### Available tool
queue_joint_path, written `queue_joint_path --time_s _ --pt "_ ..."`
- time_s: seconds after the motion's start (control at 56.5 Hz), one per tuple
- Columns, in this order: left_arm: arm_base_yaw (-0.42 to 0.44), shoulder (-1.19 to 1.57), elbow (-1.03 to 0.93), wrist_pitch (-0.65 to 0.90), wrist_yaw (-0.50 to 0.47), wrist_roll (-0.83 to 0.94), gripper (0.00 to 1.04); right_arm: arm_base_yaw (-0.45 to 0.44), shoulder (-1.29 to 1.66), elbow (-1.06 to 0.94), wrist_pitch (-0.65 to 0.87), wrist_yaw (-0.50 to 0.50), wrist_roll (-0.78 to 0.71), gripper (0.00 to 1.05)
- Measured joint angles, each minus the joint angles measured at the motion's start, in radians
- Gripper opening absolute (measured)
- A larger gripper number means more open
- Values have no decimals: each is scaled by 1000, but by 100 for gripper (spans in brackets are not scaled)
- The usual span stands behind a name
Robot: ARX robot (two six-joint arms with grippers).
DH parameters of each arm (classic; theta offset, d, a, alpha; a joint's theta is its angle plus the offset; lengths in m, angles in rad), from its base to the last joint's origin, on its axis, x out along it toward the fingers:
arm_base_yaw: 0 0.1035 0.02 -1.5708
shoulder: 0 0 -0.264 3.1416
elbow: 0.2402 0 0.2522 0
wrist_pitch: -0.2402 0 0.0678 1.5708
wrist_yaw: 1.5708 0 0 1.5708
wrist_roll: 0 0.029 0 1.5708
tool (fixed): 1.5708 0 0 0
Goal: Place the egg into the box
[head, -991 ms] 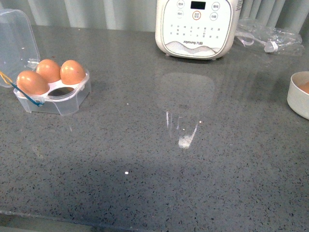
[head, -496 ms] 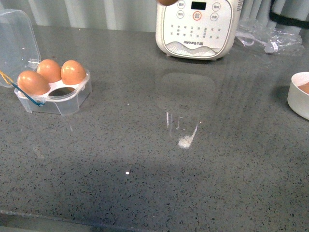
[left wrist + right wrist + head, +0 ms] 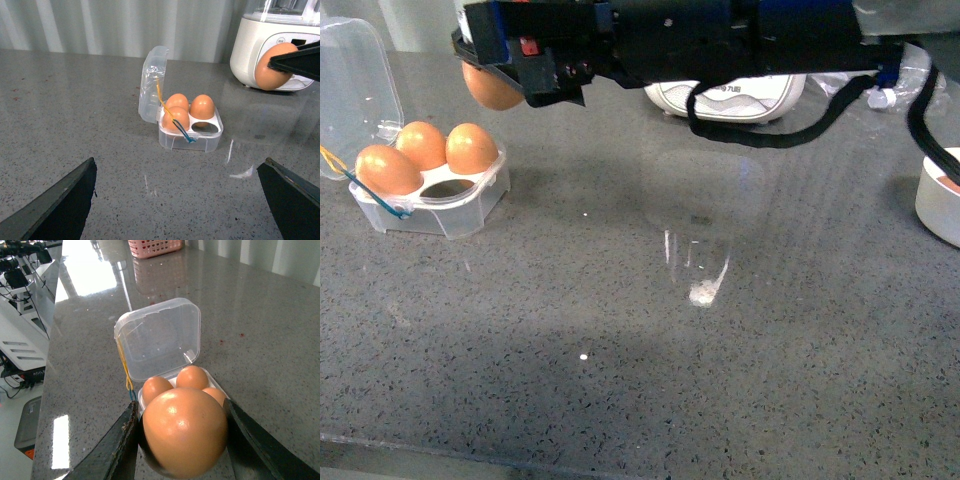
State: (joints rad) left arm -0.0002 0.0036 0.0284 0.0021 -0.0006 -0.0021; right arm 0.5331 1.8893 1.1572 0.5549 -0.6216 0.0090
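My right gripper [image 3: 505,75] is shut on the orange-brown egg [image 3: 490,88] and holds it in the air just behind and above the box [image 3: 430,205]. In the right wrist view the egg [image 3: 184,436] sits between the two fingers [image 3: 120,445] with the box [image 3: 160,340] beyond it. The box is a clear carton with its lid up, three brown eggs [image 3: 420,145] inside and one front cup bare [image 3: 205,128]. My left gripper [image 3: 177,200] is open and empty, low over the table in front of the box [image 3: 190,140].
A white cooker [image 3: 725,98] stands at the back, partly behind my right arm [image 3: 720,40]. A white bowl [image 3: 940,200] is at the right edge. Crumpled clear plastic [image 3: 910,75] lies at the back right. A pink basket [image 3: 155,246] stands far off.
My right arm has swept in from the right across the back of the table, carrying the egg leftward to a spot beside the box. The box has not moved.
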Motion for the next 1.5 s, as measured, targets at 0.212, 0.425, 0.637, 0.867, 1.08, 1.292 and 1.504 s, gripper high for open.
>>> queue_joint_path --time_s 0.212,0.425,0.637,0.867,1.08,1.292,1.504 --pt "0 0 0 0 0 0 98 38 118 158 -71 4 0 42" --pt "0 0 0 0 0 0 98 61 184 219 -108 4 -5 42" --pt "0 0 0 0 0 0 98 64 218 237 -109 8 -5 42" --pt "0 0 0 0 0 0 98 66 232 240 -120 7 -6 42" --pt "0 0 0 0 0 0 98 77 242 266 -149 7 -25 42" --pt "0 0 0 0 0 0 98 85 265 272 -172 6 -36 42" --pt "0 0 0 0 0 0 98 88 266 282 -185 6 -48 42"
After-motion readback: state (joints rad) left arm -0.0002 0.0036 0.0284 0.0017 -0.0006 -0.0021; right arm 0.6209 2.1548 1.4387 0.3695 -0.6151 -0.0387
